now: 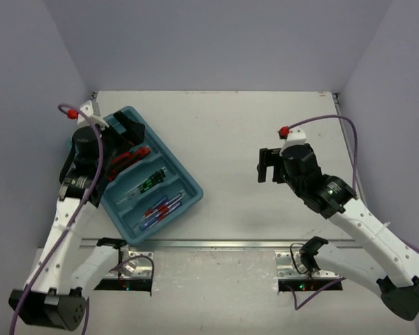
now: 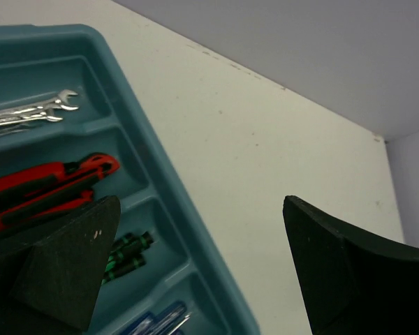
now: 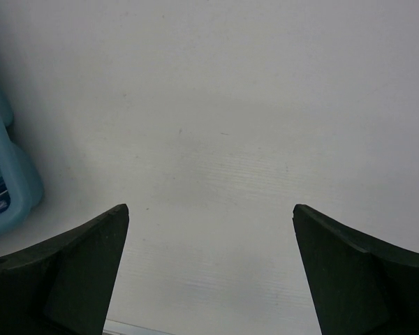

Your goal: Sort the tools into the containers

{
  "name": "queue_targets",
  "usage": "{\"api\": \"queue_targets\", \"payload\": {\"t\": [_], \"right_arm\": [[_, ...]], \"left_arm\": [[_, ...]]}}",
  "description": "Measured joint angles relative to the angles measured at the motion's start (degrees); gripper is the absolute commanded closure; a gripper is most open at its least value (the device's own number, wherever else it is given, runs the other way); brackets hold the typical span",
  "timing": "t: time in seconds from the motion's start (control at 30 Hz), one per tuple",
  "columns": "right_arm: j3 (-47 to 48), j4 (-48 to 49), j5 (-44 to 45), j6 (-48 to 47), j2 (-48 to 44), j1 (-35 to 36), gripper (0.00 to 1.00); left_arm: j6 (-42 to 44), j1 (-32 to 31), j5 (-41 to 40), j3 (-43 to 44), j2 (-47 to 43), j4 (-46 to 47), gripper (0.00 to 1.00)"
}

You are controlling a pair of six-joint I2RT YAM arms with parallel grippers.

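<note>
Our left hand [image 1: 128, 130] hangs over the far end of the teal tray [image 1: 193, 188] at the table's [image 1: 230, 132] left, fingers spread wide, holding nothing. Its compartments hold, far to near, silver wrenches [image 2: 35, 112], red pliers [image 1: 129, 159], green-marked screwdrivers [image 1: 148, 183] and blue-and-red screwdrivers [image 1: 160, 208]. Our right hand [image 1: 267, 166] hovers well right of the tray, also wide open and empty.

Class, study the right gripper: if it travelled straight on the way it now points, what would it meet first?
Most likely the table: the right gripper, jaws open, frames only bare tabletop. The teal tray lies off to one side, outside that line. Depth is hard to judge.
</note>
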Motion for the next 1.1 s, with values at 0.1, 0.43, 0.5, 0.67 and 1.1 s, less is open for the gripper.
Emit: {"api": "queue_targets", "payload": {"t": [0.1,0.43,0.5,0.67,1.1], "right_arm": [[0.45,-3.55,4.08,-1.60,-4.52,0.00,0.01],[-0.43,-11.39,7.99,-4.70,-23.32,0.00,0.01],[-1.19,-11.78,7.71,-5.41,-26.67,0.00,0.01],[-2.90,-12.69,7.50,-6.31,-29.38,0.00,0.01],[-4.20,-13.24,10.21,-8.64,-28.63,0.00,0.01]], "left_arm": [[7.08,-0.30,-1.99,-1.43,-10.61,-7.81,0.00],[13.82,-2.48,-6.55,-13.80,-36.80,-8.25,0.00],[14.16,-2.48,-6.52,-15.79,-37.93,-8.77,0.00],[14.44,-2.48,-6.51,-16.92,-41.86,-8.97,0.00],[14.36,-2.59,-8.50,-16.92,-45.43,-8.43,0.00]]}}
